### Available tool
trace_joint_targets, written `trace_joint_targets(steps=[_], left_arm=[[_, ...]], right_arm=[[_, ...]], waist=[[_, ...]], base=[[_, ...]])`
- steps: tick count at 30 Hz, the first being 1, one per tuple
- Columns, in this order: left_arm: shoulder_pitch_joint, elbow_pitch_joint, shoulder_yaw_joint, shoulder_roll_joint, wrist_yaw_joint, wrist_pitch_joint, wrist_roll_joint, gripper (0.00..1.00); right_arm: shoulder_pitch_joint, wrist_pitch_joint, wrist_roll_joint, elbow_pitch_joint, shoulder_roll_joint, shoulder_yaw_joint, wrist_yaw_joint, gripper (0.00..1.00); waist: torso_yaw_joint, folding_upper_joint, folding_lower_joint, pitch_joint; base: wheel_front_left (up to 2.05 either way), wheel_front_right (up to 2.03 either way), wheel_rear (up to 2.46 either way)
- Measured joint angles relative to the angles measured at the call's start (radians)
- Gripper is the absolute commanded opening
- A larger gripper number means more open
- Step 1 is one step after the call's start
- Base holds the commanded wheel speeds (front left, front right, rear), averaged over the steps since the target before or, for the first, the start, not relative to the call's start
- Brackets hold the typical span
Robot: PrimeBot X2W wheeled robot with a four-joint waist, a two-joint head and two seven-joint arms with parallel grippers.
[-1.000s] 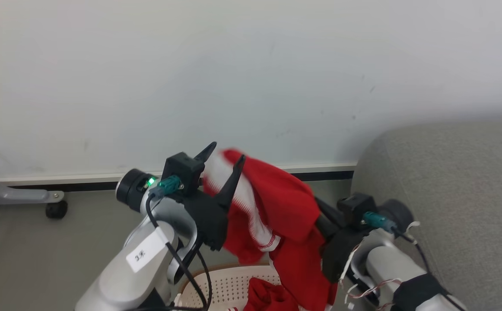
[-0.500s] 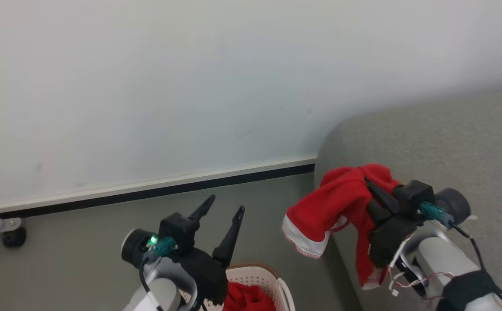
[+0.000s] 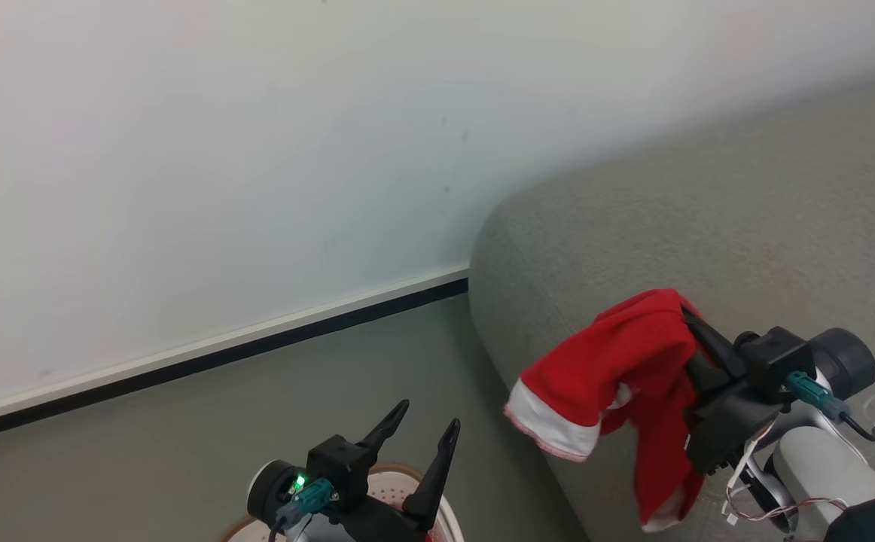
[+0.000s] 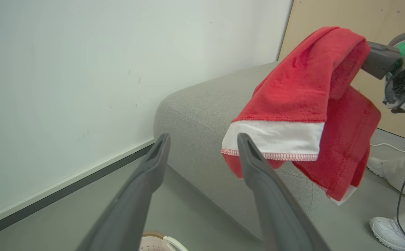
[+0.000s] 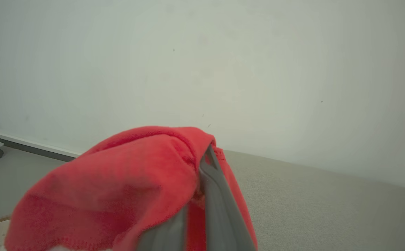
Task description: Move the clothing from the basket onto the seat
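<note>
Above the edge of the grey seat point(image 3: 746, 226), my right jaws are squeezed tight on a red and white piece of clothing point(image 3: 618, 361), which hangs down in the air. My left jaws are spread wide and empty, just over the basket point(image 4: 157, 243).

Soft, even, bright indoor light; a faint grey shadow lies on the white wall point(image 3: 181, 150) above the seat point(image 3: 708, 226); the clothing point(image 5: 101, 188) near the right wrist camera is blurred; the left end effector point(image 4: 204, 136) looks soft-edged and stretched.
</note>
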Motion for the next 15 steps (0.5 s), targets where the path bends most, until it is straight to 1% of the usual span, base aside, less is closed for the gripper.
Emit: trace_joint_targets(steps=[9, 15], left_arm=[[0.020, -0.030, -0.011, -0.004, 0.016, -0.008, 0.007, 1.00], [0.020, -0.045, -0.026, -0.006, 0.016, -0.015, 0.027, 1.00]], right_arm=[[0.033, 0.000, -0.006, -0.089, -0.058, -0.029, -0.015, 0.00], [0.029, 0.000, -0.006, -0.105, -0.083, -0.053, -0.016, 0.00]], waist=[[-0.091, 0.0000, 0.0000, 0.019], [-0.116, 0.0000, 0.0000, 0.052]], base=[[0.00, 0.00, 0.00], [0.00, 0.00, 0.00]])
